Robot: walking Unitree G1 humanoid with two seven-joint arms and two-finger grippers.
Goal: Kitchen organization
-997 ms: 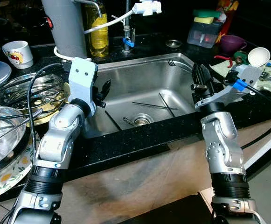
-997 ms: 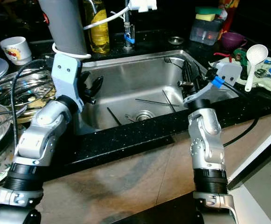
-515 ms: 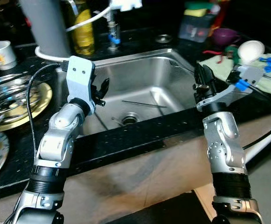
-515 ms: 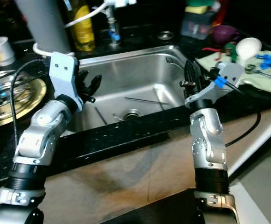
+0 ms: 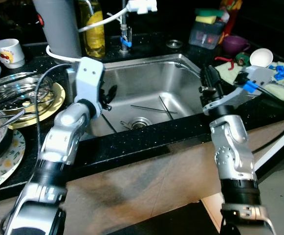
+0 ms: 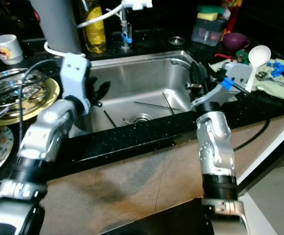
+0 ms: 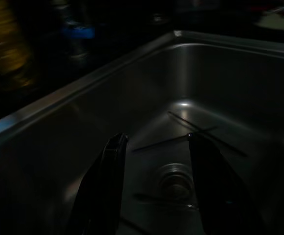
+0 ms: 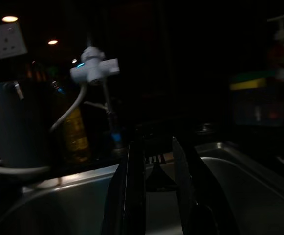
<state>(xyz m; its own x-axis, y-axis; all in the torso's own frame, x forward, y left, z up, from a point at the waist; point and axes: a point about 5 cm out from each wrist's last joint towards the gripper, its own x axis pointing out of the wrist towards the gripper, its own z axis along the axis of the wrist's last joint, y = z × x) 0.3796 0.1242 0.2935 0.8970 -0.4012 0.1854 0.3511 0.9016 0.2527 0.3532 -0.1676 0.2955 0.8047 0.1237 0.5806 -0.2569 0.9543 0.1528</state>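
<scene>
Purple cup (image 5: 234,43) and white ladle (image 5: 260,57) on the counter right of the basin.

Sink (image 5: 146,81): stainless, rectangular, set in a black speckled counter (image 5: 132,147). Drain (image 5: 141,122) sits near the front of the basin. Several thin dark sticks (image 5: 154,108), chopsticks by the look of them, lie flat on the basin floor: two crossing just right of the drain, one more to its left. A fork (image 6: 177,62) is held in the right gripper, tines up.
</scene>
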